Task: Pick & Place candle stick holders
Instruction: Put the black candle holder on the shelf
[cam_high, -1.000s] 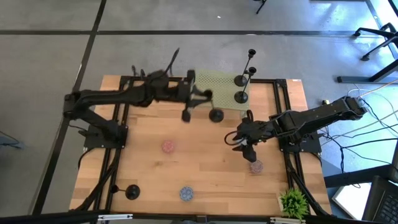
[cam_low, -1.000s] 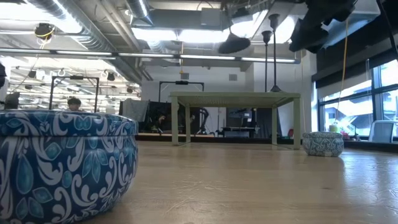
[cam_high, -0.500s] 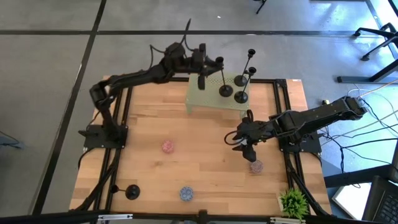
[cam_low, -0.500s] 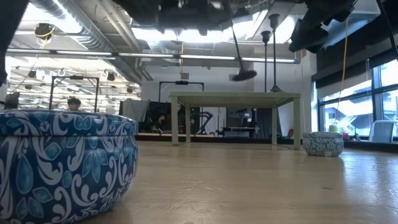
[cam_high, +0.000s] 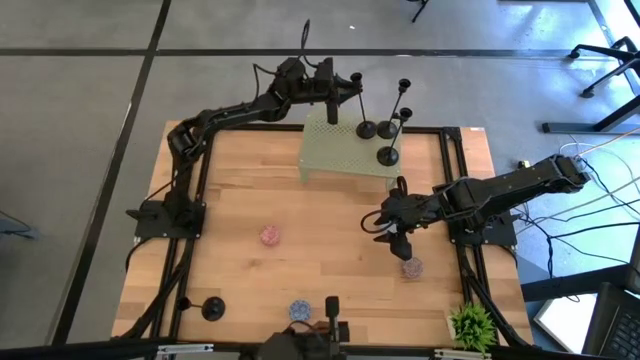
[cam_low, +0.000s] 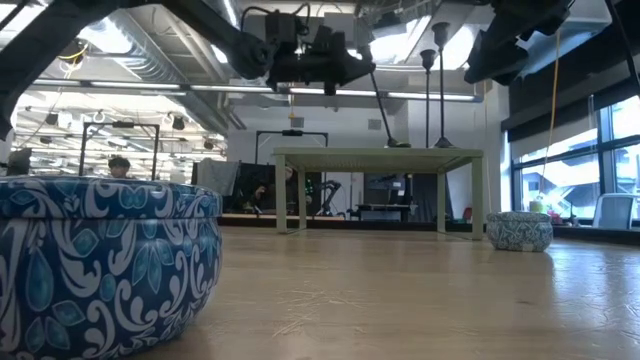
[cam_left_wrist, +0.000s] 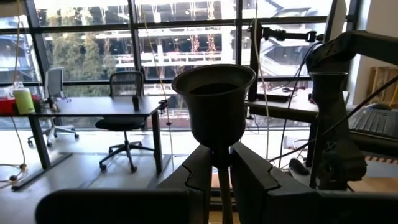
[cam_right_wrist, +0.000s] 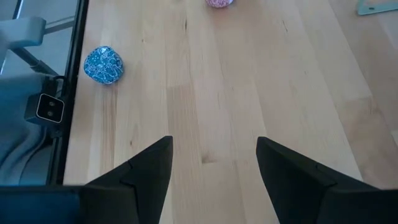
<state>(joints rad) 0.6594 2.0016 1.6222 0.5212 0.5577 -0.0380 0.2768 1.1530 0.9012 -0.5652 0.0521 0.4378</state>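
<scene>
My left gripper (cam_high: 343, 92) is at the table's far edge, over the green mesh stand (cam_high: 330, 150), shut on a black candle stick holder (cam_low: 383, 100). That holder's round base (cam_high: 366, 130) is on the stand top. Two more holders stand upright on their bases on the stand, one with its base to the right (cam_high: 386, 128) and one nearer (cam_high: 386, 155). A fourth holder (cam_high: 212, 308) stands on the table at the near left. My right gripper (cam_high: 392, 232) hangs open and empty over the table's right middle. My left gripper pinches the holder's thin stem (cam_left_wrist: 220, 163) between its two fingers, just under the small cup (cam_left_wrist: 214, 99). The fingers come about level from the table's left and lie across the stem. The holder is tilted, with its base (cam_low: 395, 143) down on the green stand.
Small patterned pots sit on the table: a pink one (cam_high: 270, 236), a blue one (cam_high: 299, 311) and one (cam_high: 411, 267) just near of my right gripper. A green plant (cam_high: 472, 325) stands at the near right corner. Black frame rails run along the table's sides.
My left gripper has carried the holder from over the table's middle toward the far edge and a little right, over the green stand. The holder, which hung clear of the stand, has come down until its base is on the stand top.
</scene>
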